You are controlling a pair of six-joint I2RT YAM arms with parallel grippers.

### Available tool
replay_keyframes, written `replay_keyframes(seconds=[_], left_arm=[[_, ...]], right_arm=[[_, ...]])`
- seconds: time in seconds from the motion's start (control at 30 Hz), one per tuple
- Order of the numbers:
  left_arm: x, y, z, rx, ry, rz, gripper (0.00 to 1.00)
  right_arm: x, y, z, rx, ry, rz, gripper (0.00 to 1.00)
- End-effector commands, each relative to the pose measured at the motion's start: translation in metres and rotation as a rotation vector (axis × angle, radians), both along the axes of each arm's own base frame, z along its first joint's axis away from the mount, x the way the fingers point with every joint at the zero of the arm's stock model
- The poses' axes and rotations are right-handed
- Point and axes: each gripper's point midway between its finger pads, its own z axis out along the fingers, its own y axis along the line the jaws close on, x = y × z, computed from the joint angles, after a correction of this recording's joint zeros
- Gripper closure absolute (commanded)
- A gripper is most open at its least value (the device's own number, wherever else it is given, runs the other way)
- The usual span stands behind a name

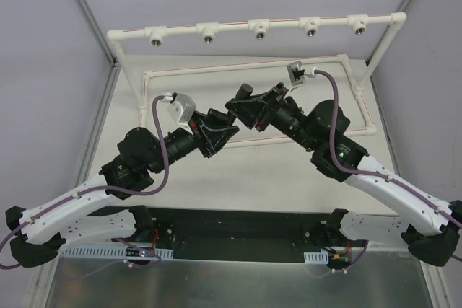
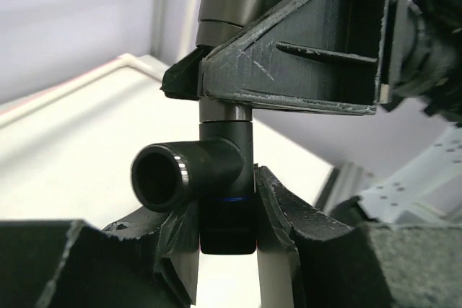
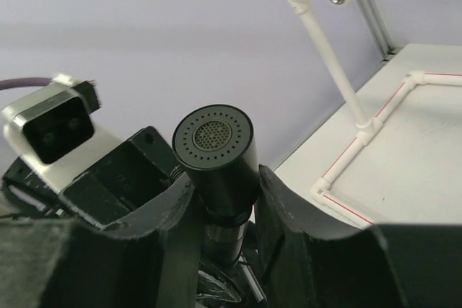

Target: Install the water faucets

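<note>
The two black faucet parts are held end to end above the middle of the table [image 1: 289,171]. My left gripper [image 2: 227,214] is shut on the lower end of the T-shaped faucet [image 2: 216,174], whose open side stem [image 2: 159,176] points left. My right gripper [image 3: 224,185] is shut on the stubby cylinder faucet [image 3: 220,149], its perforated spray face toward the camera. In the top view the left gripper [image 1: 220,133] and right gripper [image 1: 244,112] meet tip to tip, and the parts between them are mostly hidden.
A white pipe rail [image 1: 231,25] with several metal-threaded fittings [image 1: 260,32] stands at the back on two posts. A white pipe frame [image 1: 253,65] lies on the table below it. Grey walls close in left, right and back.
</note>
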Motion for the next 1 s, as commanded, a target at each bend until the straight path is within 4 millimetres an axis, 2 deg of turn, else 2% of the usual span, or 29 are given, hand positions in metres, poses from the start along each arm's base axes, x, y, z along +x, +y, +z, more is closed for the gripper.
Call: replay_keyframes(seconds=[0.0, 0.27, 0.43, 0.53, 0.57, 0.6, 0.63, 0.67, 0.73, 0.87, 0.97], left_arm=[[0.033, 0.022, 0.021, 0.148, -0.229, 0.211, 1.0], [0.063, 0.03, 0.013, 0.373, -0.4, 0.353, 1.0], [0.074, 0.031, 0.005, 0.492, -0.454, 0.388, 1.0], [0.084, 0.035, -0.003, 0.583, -0.481, 0.441, 1.0], [0.087, 0.038, -0.002, 0.592, -0.471, 0.465, 1.0], [0.089, 0.04, -0.003, 0.59, -0.448, 0.482, 1.0], [0.087, 0.04, -0.001, 0.561, -0.421, 0.48, 1.0], [0.083, 0.039, -0.002, 0.536, -0.405, 0.459, 1.0], [0.072, 0.034, 0.002, 0.448, -0.368, 0.405, 1.0], [0.048, 0.033, 0.019, 0.24, -0.27, 0.313, 1.0], [0.025, 0.033, 0.038, 0.032, -0.193, 0.222, 1.0]], right_arm=[[0.018, -0.011, 0.025, 0.067, 0.054, -0.117, 1.0], [0.043, -0.013, 0.019, 0.081, 0.146, -0.247, 1.0], [0.053, -0.019, 0.018, 0.088, 0.191, -0.316, 1.0], [0.054, -0.023, 0.02, 0.103, 0.197, -0.332, 0.95], [0.053, -0.024, 0.021, 0.105, 0.196, -0.328, 0.88], [0.052, -0.023, 0.022, 0.11, 0.191, -0.318, 0.76], [0.048, -0.022, 0.023, 0.115, 0.179, -0.296, 0.67], [0.044, -0.021, 0.025, 0.125, 0.163, -0.274, 0.58], [0.037, -0.02, 0.028, 0.151, 0.126, -0.234, 0.46], [0.025, -0.023, 0.033, 0.179, 0.087, -0.188, 0.31], [0.02, -0.024, 0.031, 0.171, 0.076, -0.167, 0.28]])
